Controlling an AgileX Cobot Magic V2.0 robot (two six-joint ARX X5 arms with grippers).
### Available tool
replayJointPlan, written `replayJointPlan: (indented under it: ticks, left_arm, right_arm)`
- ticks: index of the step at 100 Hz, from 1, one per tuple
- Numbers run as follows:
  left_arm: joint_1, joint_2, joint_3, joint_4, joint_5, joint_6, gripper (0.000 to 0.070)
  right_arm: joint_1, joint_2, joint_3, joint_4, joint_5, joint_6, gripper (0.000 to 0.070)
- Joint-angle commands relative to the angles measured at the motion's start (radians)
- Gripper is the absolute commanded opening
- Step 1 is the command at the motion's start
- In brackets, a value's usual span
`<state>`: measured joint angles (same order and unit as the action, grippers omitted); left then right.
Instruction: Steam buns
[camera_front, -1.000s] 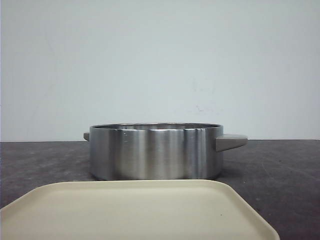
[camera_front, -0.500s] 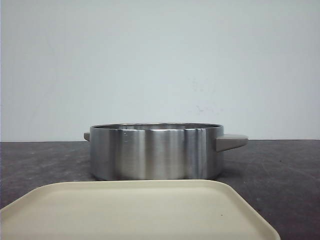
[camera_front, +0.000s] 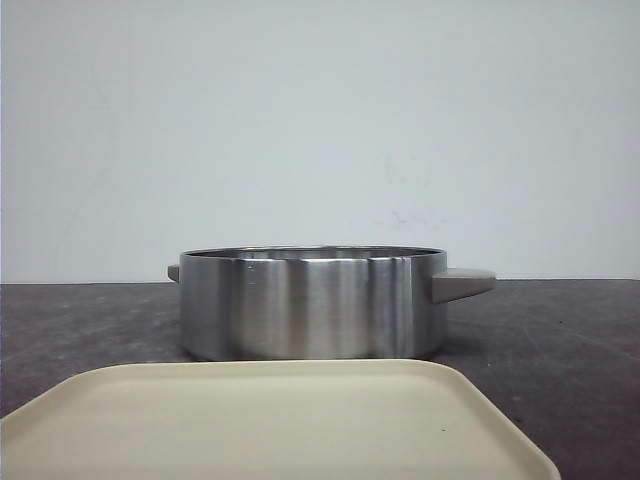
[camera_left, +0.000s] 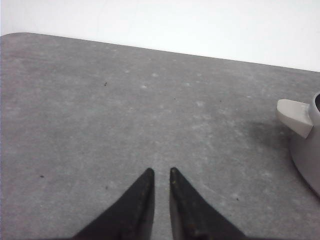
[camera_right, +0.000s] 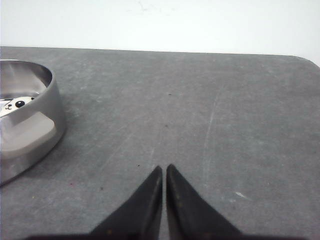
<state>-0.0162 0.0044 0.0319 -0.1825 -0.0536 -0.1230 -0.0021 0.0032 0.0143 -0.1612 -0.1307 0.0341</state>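
The left gripper (camera_left: 161, 172) hovers over bare grey surface (camera_left: 125, 115), jaws nearly closed, holding nothing. A steel pot (camera_front: 312, 304) stands centre, beyond a cream tray (camera_front: 270, 420); a bun (camera_right: 14, 105) lies inside. The right gripper (camera_right: 164, 168) hovers, jaws closed, empty.

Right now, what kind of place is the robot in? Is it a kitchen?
Probably a test bench set up like a kitchen, not a real one: a steel pot and a cream tray sit on a dark grey table before a bare white wall.
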Motion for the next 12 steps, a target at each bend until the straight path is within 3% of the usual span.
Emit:
replayJointPlan:
  ticks: [1,12]
  left_arm:
    - [0.0,-0.001,-0.018,-0.005,0.001,-0.005,0.0026]
    - [0.0,-0.001,-0.018,-0.005,0.001,-0.005,0.0026]
  right_arm:
    - [-0.002,0.0,-0.003,0.006,0.0,0.011,0.0007]
    - [-0.002,0.0,-0.003,0.006,0.0,0.011,0.0007]
